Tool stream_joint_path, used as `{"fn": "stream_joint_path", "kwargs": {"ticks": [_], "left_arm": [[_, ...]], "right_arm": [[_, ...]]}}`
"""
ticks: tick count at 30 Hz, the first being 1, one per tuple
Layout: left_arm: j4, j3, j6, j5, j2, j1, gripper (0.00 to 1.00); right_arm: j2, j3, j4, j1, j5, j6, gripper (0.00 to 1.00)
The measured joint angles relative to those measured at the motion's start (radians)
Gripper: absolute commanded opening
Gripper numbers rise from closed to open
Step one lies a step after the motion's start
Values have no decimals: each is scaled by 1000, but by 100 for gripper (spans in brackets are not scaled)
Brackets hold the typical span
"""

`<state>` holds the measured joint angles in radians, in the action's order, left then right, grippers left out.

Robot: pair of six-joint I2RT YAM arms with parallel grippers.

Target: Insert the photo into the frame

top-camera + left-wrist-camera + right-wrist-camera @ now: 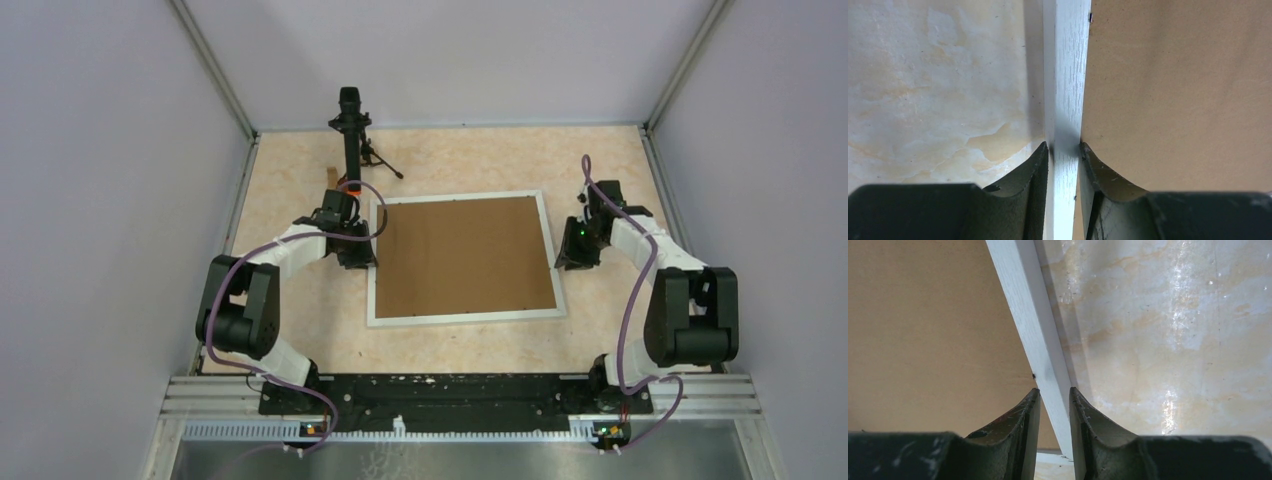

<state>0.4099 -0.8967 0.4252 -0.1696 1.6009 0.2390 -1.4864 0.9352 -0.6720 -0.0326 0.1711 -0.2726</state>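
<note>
1. The frame lies flat on the table, between the two arms. Its opening is filled by a brown board.
2. The photo is not seen in any view. Whether it lies under the board cannot be told.
3. The left rail is pinched by the left gripper, one jaw set on the outer edge and the other on the inner edge, beside the board.
4. The right rail is not yet pinched by the right gripper, which is still moving in over it. There the rail runs slantwise between the jaws, so that approach is judged less square.
5. The step in hand is judged to be a two-sided hold on the frame, taken so that it can be lifted or shifted.
6. To do this well, both sides should be raised together and kept level. The thin rails are then not twisted and the board is not let slip.
7. The inner jaws should be kept off the board's edge, so that it is not levered up.
8. The left arm and the right arm are bent at the elbow and reached inward from the table's sides. The wrists are turned down, and each gripper is set about midway along its rail.
</note>
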Motion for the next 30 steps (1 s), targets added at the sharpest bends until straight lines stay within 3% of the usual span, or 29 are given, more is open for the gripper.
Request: {"fn": "stream_joint_path", "kwargs": {"ticks": [10,21,30], "left_arm": [[-8,6,0,-3,-4,0,31],[-14,10,0,-3,-8,0,27],[-14,10,-1,-6,-8,0,26]], "right_arm": [[-53,-6,44,0,40,1,22],[-72,-11,60,-3,53,-1,23],[-82,2,47,-106,-106,-55,22]]}}
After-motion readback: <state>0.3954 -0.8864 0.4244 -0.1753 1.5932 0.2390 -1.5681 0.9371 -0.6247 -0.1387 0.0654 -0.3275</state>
